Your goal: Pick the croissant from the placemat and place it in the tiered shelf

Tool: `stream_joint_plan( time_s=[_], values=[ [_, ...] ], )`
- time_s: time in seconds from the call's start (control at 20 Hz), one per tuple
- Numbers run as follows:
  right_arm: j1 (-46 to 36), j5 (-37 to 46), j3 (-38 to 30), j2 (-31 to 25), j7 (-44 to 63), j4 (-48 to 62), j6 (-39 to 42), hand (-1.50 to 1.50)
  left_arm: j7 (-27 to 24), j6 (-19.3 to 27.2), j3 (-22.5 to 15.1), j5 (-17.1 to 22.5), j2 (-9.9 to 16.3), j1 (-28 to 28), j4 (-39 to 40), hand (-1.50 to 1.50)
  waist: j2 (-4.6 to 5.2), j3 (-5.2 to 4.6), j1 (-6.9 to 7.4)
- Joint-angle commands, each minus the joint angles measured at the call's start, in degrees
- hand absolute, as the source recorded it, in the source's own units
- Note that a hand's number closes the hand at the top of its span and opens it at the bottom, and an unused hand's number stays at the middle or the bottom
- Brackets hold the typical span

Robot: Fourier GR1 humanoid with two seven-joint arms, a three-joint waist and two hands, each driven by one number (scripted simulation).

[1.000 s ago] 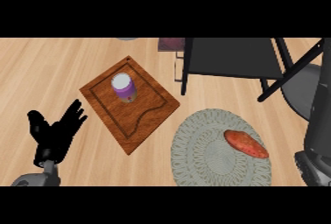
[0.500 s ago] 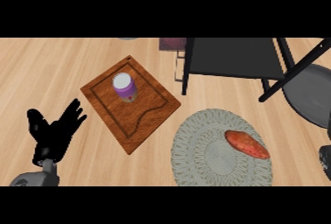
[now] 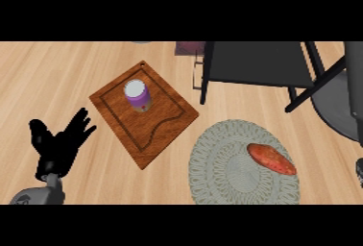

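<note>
The croissant (image 3: 271, 158), an orange-brown oblong, lies on the right part of the round grey woven placemat (image 3: 227, 178). Behind the mat stands the black tiered shelf (image 3: 259, 65), with its dark top panel and slanted legs. My left hand (image 3: 58, 144) is open at the lower left, fingers up, resting far from the croissant. Of my right arm only a grey forearm (image 3: 339, 110) shows at the right edge, just right of the mat; its hand is out of the picture.
A wooden cutting board (image 3: 152, 125) lies left of the placemat, with a purple jar with a white lid (image 3: 138, 93) standing on it. Light wood counter (image 3: 42, 77) surrounds everything.
The grey right forearm has shifted toward the right edge, and less of it shows low down. The left hand, croissant and jar have stayed put.
</note>
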Motion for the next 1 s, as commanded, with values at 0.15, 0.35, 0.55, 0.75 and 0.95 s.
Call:
stream_joint_plan(
  time_s=[0.15,0.35,0.55,0.75,0.95],
  values=[
    [-5.3,1.6,-1.1,-3.1,-8.2,12.5,-3.8,1.5,1.2,0.6,-0.4,-1.2,-1.2,-1.9,4.2,0.0,0.48,-0.43,0.21],
    [-3.3,0.8,-1.9,-1.7,-12.3,14.8,-7.5,1.5,3.1,1.2,-1.1,-1.0,-1.9,1.6,-1.4,0.0,0.25,-0.37,0.34],
    [-3.0,0.8,-1.5,-1.1,-13.1,14.5,-7.9,1.5,2.4,0.2,0.0,-1.1,-1.1,0.0,1.8,0.0,0.17,-0.39,-0.27],
    [-1.2,3.0,1.3,-0.3,-13.4,15.0,-7.2,1.5,2.9,-1.6,1.2,0.3,0.2,1.4,0.5,0.0,0.06,-0.39,-0.37],
    [-3.1,-0.9,-5.8,-0.5,-9.8,15.6,-13.4,1.5,4.0,1.6,-1.6,-2.6,-2.5,1.2,-0.6,0.0,0.18,-0.34,-0.17]
  ],
)
